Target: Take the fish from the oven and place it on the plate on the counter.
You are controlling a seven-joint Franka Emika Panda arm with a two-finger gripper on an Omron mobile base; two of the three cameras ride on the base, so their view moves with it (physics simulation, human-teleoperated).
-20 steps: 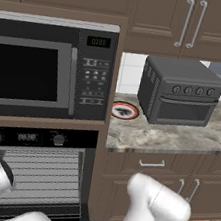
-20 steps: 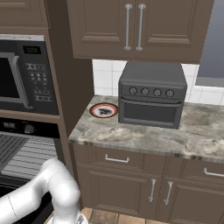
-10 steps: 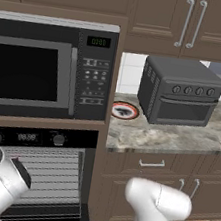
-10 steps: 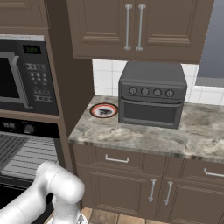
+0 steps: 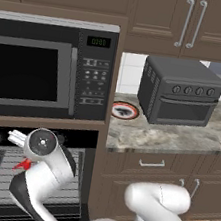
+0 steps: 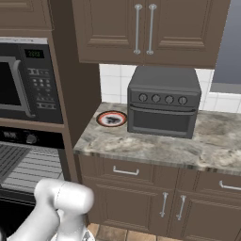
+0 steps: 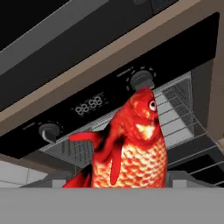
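The red-orange fish [image 7: 131, 144] rises large in the middle of the hand view, head up, its lower body between my fingertips. In the left base view a small part of the fish [image 5: 21, 164] shows by my gripper [image 5: 24, 160], which is shut on it in front of the oven [image 5: 1, 176]. The oven's wire racks [image 7: 179, 113] and its control panel [image 7: 92, 105] lie just behind the fish. The plate [image 5: 125, 111] sits on the counter [image 5: 174, 138] to the right, beside the wall column. From the right base view, plate [image 6: 112, 118] and counter [image 6: 155, 148] are in plain sight.
A black microwave [image 5: 42, 71] is built in above the oven. A dark grey toaster oven [image 5: 180, 90] stands on the counter right of the plate. Brown upper cabinets [image 6: 146, 28] hang above, and drawers [image 6: 127, 172] sit below the counter. My white arm [image 5: 153, 205] curves low across the front.
My hand has risen and swung right from low in front of the oven, carrying the fish up to rack height.
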